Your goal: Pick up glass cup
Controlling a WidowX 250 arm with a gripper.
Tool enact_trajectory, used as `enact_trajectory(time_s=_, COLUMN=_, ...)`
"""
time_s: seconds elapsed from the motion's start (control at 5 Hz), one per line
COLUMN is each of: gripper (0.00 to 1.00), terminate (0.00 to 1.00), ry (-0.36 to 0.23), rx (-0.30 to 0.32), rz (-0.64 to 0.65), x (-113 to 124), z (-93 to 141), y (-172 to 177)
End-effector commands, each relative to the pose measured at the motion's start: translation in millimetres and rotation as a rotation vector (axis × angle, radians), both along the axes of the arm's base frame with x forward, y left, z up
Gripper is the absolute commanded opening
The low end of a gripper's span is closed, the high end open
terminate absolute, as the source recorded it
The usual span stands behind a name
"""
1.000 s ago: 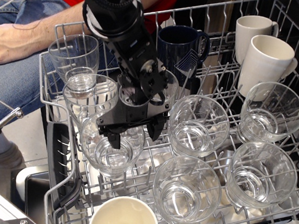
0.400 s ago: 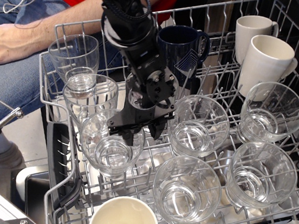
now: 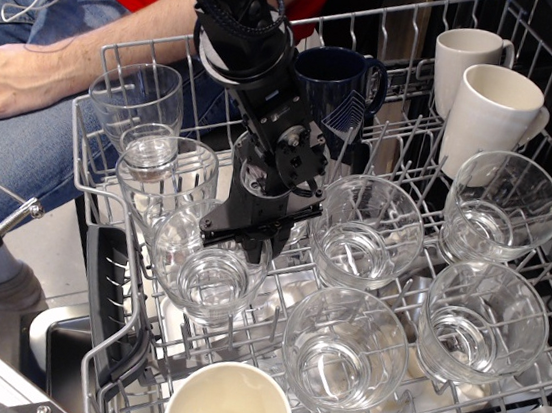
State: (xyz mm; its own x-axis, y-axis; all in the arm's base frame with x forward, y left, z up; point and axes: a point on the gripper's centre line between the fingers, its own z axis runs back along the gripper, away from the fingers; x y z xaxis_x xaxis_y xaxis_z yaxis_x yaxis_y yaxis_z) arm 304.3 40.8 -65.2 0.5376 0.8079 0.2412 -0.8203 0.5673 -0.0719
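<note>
Down in the wire rack [image 3: 90, 159], the black claw [image 3: 249, 247] sits right over the far rim of the glass cup [image 3: 209, 274], the tumbler standing upright in the rack's front-left area. Its fingers drop toward that rim, one appearing to go inside the glass and another outside it toward the middle of the rack, though the clear wall and the claw's dark body make the tips hard to read. Whether the claw is parted or clamped on the rim, I cannot tell from this angle.

Around it the rack is crowded. Just behind the cup on the left stands a second tumbler [image 3: 164, 178], nearly touching it, and further back-left a third tumbler [image 3: 136, 99] near the corner. To the right of the claw sits another tumbler [image 3: 367, 228], with one more in front of it [image 3: 344, 348]. On the right side two further tumblers stand one behind the other, the nearer [image 3: 484, 318] and the farther [image 3: 503, 204]. A dark blue mug [image 3: 331, 87] rests behind the arm [image 3: 241, 36], which slants down from the top of the frame. Two white mugs [image 3: 490, 107] lean at the back-right, and a cream mug [image 3: 229, 407] shows at the bottom edge. A person's forearm [image 3: 41, 72] lies beyond the rack's left side.
</note>
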Motion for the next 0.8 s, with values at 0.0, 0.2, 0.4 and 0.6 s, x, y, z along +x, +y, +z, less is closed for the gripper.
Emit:
enact_trajectory(time_s=0.0, gripper=0.0, terminate=0.0, ry=-0.01, rx=0.017, rz=-0.026, x=7, z=19, y=1)
enact_trajectory(time_s=0.2, gripper=0.0, terminate=0.0, ry=0.045, rx=0.017, rz=-0.024, x=6, z=47, y=-2)
enact_trajectory(time_s=0.4, gripper=0.0, terminate=0.0, ry=0.089, rx=0.034, rz=-0.034, x=-3, z=77, y=-6)
enact_trajectory(time_s=0.6, gripper=0.0, terminate=0.0, ry=0.133, rx=0.037, rz=-0.037, x=-16, z=108, y=-12)
